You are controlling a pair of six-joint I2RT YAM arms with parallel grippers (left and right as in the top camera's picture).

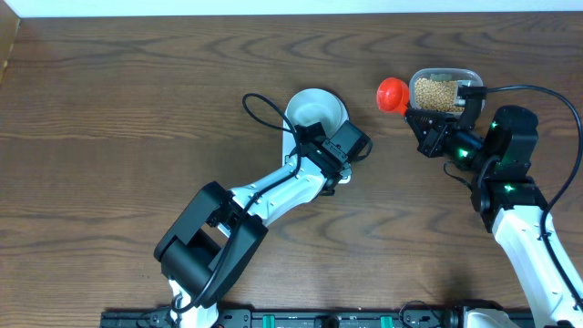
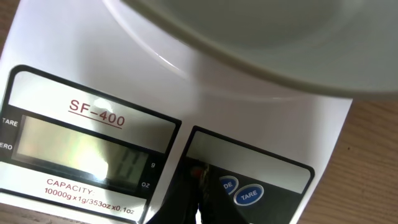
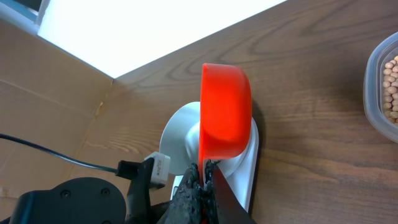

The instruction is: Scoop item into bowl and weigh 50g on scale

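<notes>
The white bowl (image 1: 314, 107) sits on the white scale (image 1: 339, 179) at mid table. In the left wrist view the bowl's rim (image 2: 261, 43) hangs over the scale's weighing platform. My left gripper (image 1: 344, 146) is shut and empty. Its tips (image 2: 198, 186) touch the scale's front panel just left of the two round buttons (image 2: 239, 190). My right gripper (image 1: 426, 126) is shut on the handle of a red scoop (image 1: 393, 94), which shows side-on in the right wrist view (image 3: 225, 115). The beans (image 1: 439, 93) lie in a clear container right of the scoop.
The clear container (image 1: 469, 75) stands at the back right, and its edge shows in the right wrist view (image 3: 380, 81). A black cable (image 1: 260, 107) loops left of the bowl. The table's far edge runs along the top.
</notes>
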